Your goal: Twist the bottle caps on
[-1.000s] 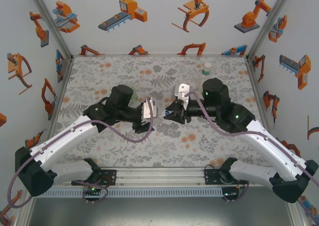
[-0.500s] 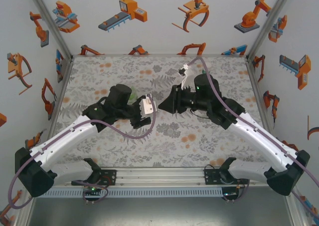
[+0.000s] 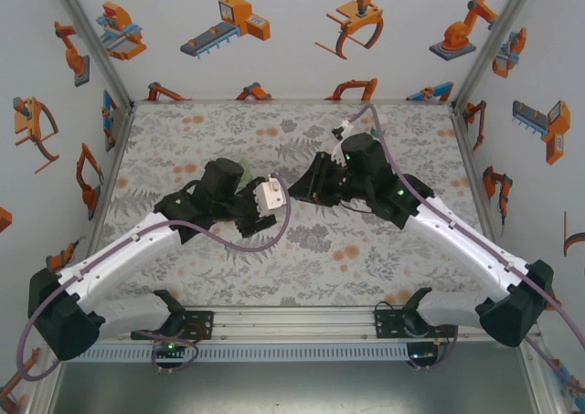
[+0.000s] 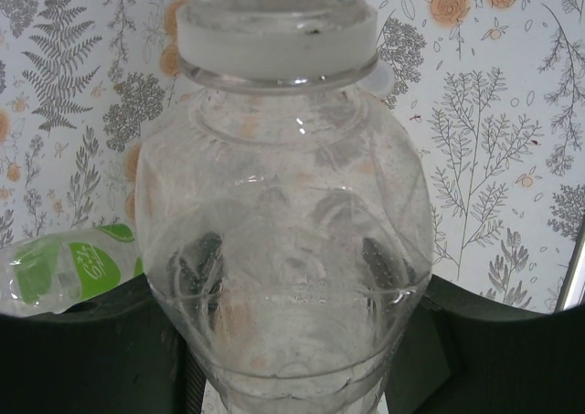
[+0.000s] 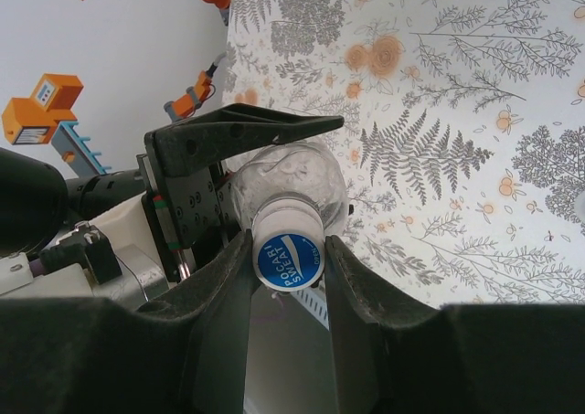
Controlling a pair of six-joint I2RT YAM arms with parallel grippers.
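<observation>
And here we have it: the small round plastic screw cap with the blue printed top (image 5: 288,260) sits on the neck of the clear, round-shouldered plastic bottle (image 4: 283,158). We see the right pincer (image 5: 290,249) closed on that cap, one dark finger pressed to each side of its white rim. Through the left wrist camera we look up the body of the bottle to the pale band of the cap, resting just above the collar ring at the neck. The left pincer (image 4: 292,268) is clamped round the bottle's belly, its black fingers (image 4: 206,260) showing through the clear wall on either side. From the right wrist camera the same grip appears behind the cap, a black finger lying across the top of the bottle. From above, we find the two pincers meeting nose to nose over the middle of the floral-patterned table (image 3: 366,249), the bottle itself mostly hidden between them. Just beside the left arm, on its far side, a second clear plastic bottle with a green label (image 4: 64,270) lies on its side on the table, apart from the one in the grip. Purple cables (image 3: 247,247) loop from each wrist, and white walls printed with orange cartoon robots (image 3: 228,26) close in the table on three sides.
</observation>
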